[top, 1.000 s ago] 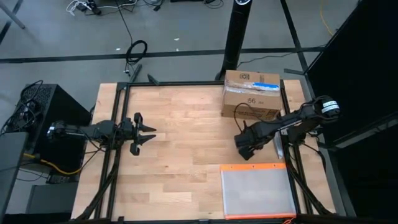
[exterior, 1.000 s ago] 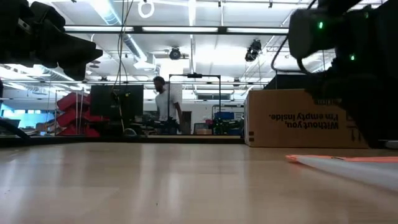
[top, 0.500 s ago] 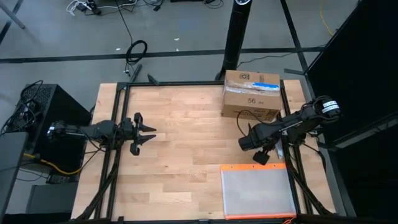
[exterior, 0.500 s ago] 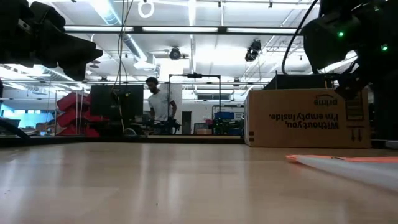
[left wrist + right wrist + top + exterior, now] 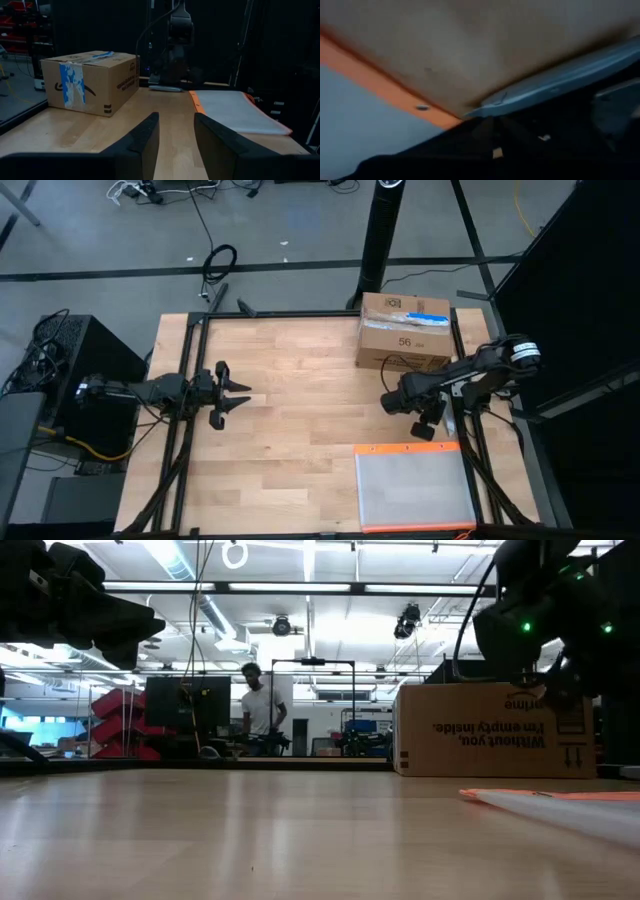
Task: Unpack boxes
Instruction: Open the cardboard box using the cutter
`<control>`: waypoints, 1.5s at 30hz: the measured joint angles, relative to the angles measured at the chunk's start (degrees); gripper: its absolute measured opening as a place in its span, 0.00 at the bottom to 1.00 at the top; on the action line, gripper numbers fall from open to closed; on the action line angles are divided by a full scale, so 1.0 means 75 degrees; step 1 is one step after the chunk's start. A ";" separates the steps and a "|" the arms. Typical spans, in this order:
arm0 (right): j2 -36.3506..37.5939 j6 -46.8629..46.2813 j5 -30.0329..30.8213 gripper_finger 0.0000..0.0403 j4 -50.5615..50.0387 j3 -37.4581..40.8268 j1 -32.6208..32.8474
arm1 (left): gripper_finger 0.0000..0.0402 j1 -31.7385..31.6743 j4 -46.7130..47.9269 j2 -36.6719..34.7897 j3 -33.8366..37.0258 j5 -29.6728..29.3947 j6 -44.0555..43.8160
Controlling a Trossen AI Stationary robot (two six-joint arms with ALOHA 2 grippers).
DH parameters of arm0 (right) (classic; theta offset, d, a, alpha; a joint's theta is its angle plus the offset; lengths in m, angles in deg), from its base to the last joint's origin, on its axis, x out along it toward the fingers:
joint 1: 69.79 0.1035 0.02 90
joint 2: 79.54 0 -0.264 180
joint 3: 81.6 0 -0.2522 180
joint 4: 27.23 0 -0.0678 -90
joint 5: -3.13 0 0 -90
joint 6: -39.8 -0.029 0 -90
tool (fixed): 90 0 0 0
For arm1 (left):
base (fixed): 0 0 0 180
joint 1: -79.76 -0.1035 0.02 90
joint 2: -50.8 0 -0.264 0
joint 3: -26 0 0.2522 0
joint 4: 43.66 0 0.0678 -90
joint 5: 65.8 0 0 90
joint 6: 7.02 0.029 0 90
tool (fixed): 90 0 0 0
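right gripper (image 5: 398, 402): fingers pressed together, nothing held, between cardboard box (image 5: 403, 332) and pouch (image 5: 414, 486) | left gripper (image 5: 238, 399): parted, empty, parked at table's left

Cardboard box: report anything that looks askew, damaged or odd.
The cardboard box stands upside down: in the low view its side print reads inverted. Its blue-and-white label looks torn and patchy. The box is closed, and no dents or spills show.

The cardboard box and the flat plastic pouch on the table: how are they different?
The cardboard box is brown, tall and taped shut, with a white-and-blue label; the plastic pouch is clear, orange-edged and lies flat. The box sits at the table's far right corner, the pouch at its near right corner. Both rest untouched on the wooden table.
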 joint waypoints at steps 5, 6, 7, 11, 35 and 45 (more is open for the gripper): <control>-0.0538 0.0345 0.0275 0.02 -0.0129 0.0131 0.0243 | 0.28 -0.0001 0.0001 -0.0001 0.0002 0.0000 -0.0002; -0.0632 0.0413 0.0310 0.02 -0.0131 0.0165 0.0308 | 0.28 -0.0001 0.0001 -0.0001 0.0002 0.0000 -0.0002; -0.0726 0.0481 0.0344 0.02 -0.0132 0.0200 0.0373 | 0.28 -0.0001 0.0001 -0.0001 0.0002 0.0000 -0.0002; -0.1103 0.0753 0.0482 0.01 -0.0137 0.0337 0.0631 | 0.28 -0.0001 0.0002 -0.0002 0.0001 0.0001 -0.0002; -0.0858 0.0687 0.1861 0.00 0.0923 -0.1381 0.1926 | 0.28 0.0000 0.0002 -0.0001 0.0003 0.0000 -0.0002; 0.0158 0.1127 0.2376 0.00 0.0896 -0.1817 0.2543 | 0.29 0.0002 0.0000 -0.0003 0.0003 0.0002 -0.0002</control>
